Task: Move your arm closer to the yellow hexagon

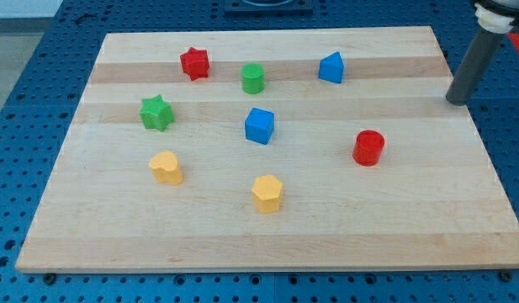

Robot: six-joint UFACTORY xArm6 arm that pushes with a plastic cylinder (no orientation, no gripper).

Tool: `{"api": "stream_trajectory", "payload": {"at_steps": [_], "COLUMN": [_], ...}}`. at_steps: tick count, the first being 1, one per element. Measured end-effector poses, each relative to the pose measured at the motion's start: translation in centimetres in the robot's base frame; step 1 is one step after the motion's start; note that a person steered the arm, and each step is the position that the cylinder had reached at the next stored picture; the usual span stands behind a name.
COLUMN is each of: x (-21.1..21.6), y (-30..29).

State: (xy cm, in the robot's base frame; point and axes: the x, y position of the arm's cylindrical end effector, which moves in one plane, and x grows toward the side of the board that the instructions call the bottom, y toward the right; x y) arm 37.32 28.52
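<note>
The yellow hexagon (267, 193) sits on the wooden board (410, 227), below the middle. My tip (456, 102) stands at the board's right edge near the view's top, far up and to the right of the yellow hexagon. The red cylinder (368, 147) lies between them, nearer the tip. No block touches the tip.
A yellow heart-like block (166, 167) lies left of the hexagon. A blue cube (259, 125) is above the hexagon. A green star (156, 112), a red star (194, 63), a green cylinder (253, 78) and a blue block (330, 68) lie along the top.
</note>
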Motion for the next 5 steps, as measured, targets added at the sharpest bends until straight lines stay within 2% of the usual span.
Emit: {"api": "stream_trajectory", "payload": {"at_steps": [1,2,3,4,5], "x": [0.0,2.1,7.0,7.0,9.8], "y": [0.7,3.1,5.1,4.8,1.2]}}
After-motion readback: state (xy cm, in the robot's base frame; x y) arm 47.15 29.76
